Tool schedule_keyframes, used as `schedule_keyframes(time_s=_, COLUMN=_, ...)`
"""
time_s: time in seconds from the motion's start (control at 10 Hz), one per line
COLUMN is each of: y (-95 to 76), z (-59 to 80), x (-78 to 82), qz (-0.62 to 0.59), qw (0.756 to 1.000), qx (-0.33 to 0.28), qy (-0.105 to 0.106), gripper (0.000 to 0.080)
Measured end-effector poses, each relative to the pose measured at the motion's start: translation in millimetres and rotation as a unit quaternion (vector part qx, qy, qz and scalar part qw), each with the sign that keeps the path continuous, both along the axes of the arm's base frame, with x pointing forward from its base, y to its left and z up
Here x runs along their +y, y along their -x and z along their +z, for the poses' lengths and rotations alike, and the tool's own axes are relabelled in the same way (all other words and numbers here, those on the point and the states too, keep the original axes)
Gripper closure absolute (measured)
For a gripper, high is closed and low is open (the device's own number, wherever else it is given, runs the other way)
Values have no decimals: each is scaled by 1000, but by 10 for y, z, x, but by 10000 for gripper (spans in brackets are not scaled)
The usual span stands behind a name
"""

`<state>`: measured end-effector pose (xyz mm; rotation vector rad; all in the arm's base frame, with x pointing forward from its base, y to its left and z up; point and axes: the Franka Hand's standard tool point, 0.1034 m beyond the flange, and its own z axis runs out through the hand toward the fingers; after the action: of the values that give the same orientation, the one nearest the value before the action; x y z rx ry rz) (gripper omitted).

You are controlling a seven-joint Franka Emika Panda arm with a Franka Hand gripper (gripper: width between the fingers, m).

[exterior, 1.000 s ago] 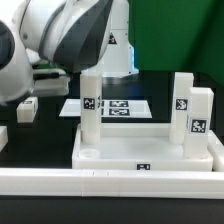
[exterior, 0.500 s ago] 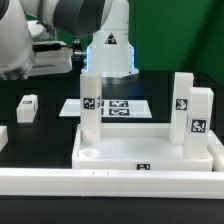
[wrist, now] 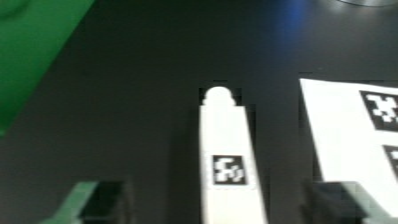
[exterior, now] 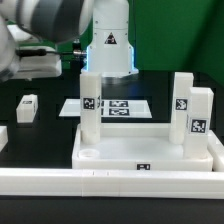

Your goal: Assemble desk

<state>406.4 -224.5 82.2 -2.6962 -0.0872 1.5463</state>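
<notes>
On the black bench (exterior: 40,135), the large white plastic tray-like tabletop (exterior: 150,152) carries three upright tagged white block legs (exterior: 91,105), while the tool (wrist: 214,205) hangs spread, empty, straddling a lying fourth leg (wrist: 222,160), and an off-centre squeeze could skid it away.

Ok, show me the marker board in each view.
Exterior view: the marker board lies flat behind the tabletop.
Wrist view: the marker board runs alongside the loose leg.
Shared landmark: likely that same loose leg, lying apart from the board.
</notes>
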Motion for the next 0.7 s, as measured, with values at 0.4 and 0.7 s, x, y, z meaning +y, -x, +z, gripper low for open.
schedule_keyframes(time_s=0.4, y=-10, z=-16, x=17, qz=3, qw=1000, qx=-1, qy=0, gripper=152)
schedule_keyframes(time_s=0.7, y=-12, z=-154, x=35, qz=10, qw=1000, qx=-4, qy=3, gripper=150)
